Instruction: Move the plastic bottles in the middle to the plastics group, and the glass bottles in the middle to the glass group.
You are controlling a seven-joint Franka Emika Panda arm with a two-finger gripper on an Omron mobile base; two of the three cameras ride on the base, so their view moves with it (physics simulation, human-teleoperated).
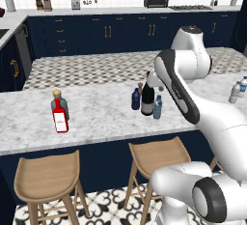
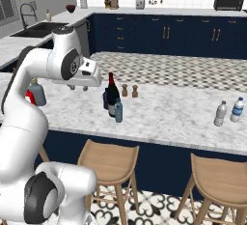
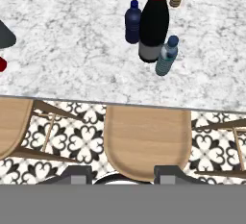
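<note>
**Three bottles clustered ahead of the tool, none taken yet**

While the tool (image 2: 78, 88) hangs above the near edge of the table (image 1: 96, 118), I see the middle cluster ahead of it and slightly to one side: the wine bottle (image 3: 154, 18), the navy bottle (image 3: 133, 22) touching or just beside it on the far side, and the pale blue bottle (image 3: 166, 56) leaning close on the near side. The tool holds nothing; I cannot tell from the frames how wide its jaws stand.

I judge the two plastic bottles light, a little yielding under pressure and easy to tip, so I would take each around the body below the cap. The wine bottle looks heavy, rigid, smooth and breakable; I would grip its straight lower body near the label, not the slim neck. The bottles stand tightly together, so the fingers risk knocking a neighbour.
</note>
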